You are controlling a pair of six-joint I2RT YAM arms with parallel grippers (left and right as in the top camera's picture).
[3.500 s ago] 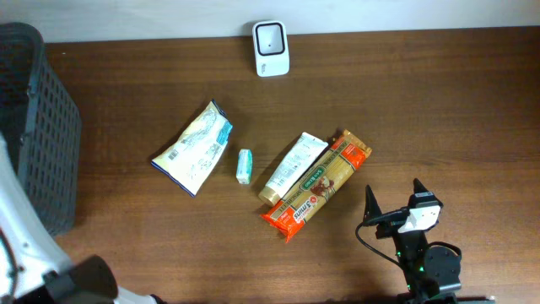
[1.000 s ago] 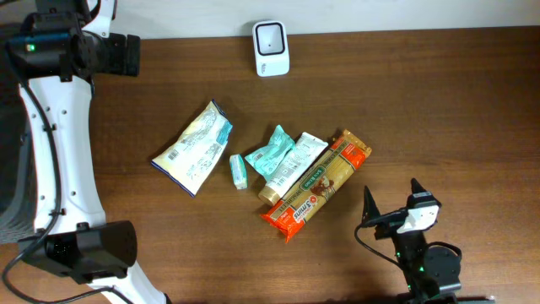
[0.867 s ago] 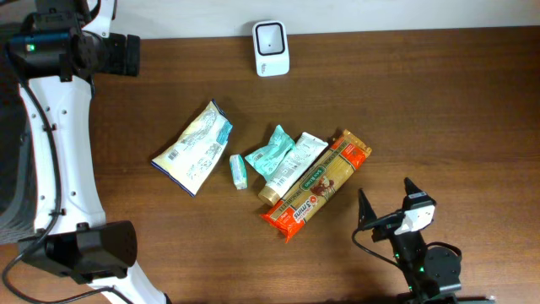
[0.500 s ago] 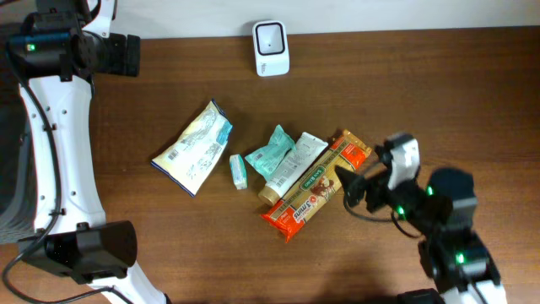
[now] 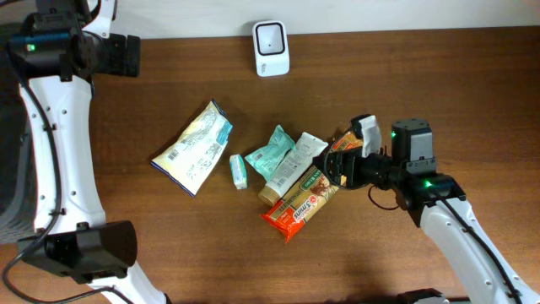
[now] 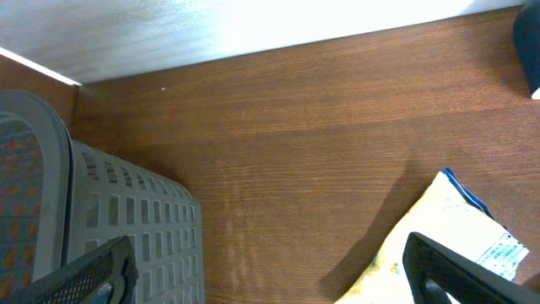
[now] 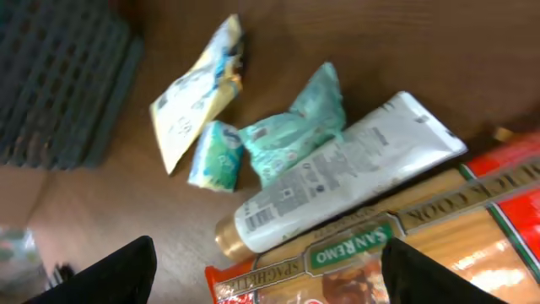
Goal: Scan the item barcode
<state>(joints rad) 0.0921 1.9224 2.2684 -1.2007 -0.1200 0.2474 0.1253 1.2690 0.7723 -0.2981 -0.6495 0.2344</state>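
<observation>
Poised over pasta pack (image 5: pixel 308 192), beside tube (image 5: pixel 291 166), with right fingers (image 7: pixel 118 274) spread apart. Holding left fingers (image 6: pixel 460 268) wide apart above counter (image 6: pixel 295 127) near basket (image 6: pixel 126 219), gripping nothing.

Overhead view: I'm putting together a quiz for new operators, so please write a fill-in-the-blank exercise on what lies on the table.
The pasta pack is mostly ___.
The tube lying against it is ___.
The fingers above the pasta pack belong to the ___ arm.
Between the bag and the tube lie ___ teal packets.
Missing: orange; white; right; two.
</observation>
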